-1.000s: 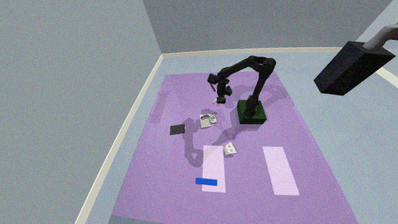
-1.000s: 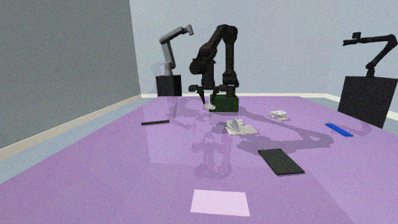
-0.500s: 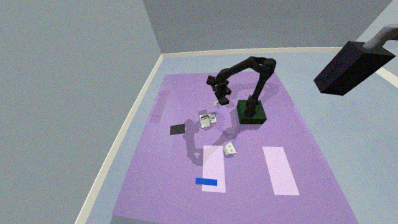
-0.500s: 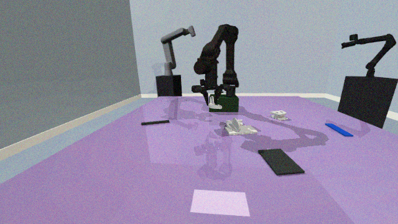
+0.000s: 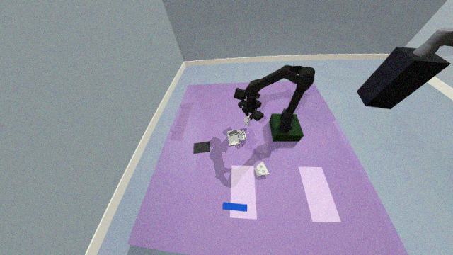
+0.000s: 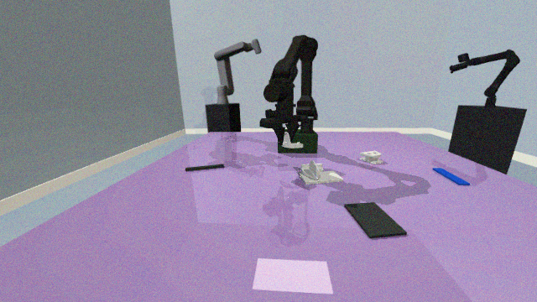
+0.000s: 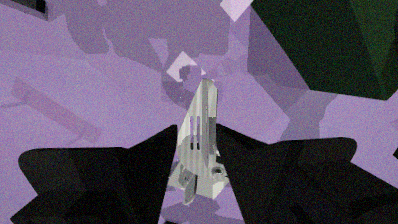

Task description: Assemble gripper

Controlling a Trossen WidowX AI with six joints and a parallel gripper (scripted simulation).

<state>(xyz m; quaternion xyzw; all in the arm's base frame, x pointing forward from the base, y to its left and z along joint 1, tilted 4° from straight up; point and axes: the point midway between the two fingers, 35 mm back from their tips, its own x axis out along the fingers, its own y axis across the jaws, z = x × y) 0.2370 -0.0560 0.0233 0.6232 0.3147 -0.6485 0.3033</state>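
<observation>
The gripper base [image 5: 233, 140] [image 6: 325, 180] is a pale part lying on the table. One pale jaw [image 6: 311, 171] appears to be on it, standing up in the exterior view; whether it is on a pin cannot be told. My gripper [image 5: 248, 118] [image 6: 287, 141] [image 7: 195, 128] is shut on the other jaw [image 5: 247, 121] [image 6: 296, 145] [image 7: 201, 107], a pale slotted piece held above the table. The base shows partly behind it, low in the wrist view [image 7: 212, 188]. The housing plate [image 5: 262, 169] [image 6: 371, 155], pale with two round holes, lies apart from the base.
A dark flat block [image 5: 202, 147] [image 6: 374, 220] lies near the base. A blue bar [image 5: 234, 207] [image 6: 450, 176] lies farther off. A thin black bar [image 6: 205, 168] is at the left in the exterior view. My arm's green mount [image 5: 287, 132] [image 6: 310, 143] stands beside the working area.
</observation>
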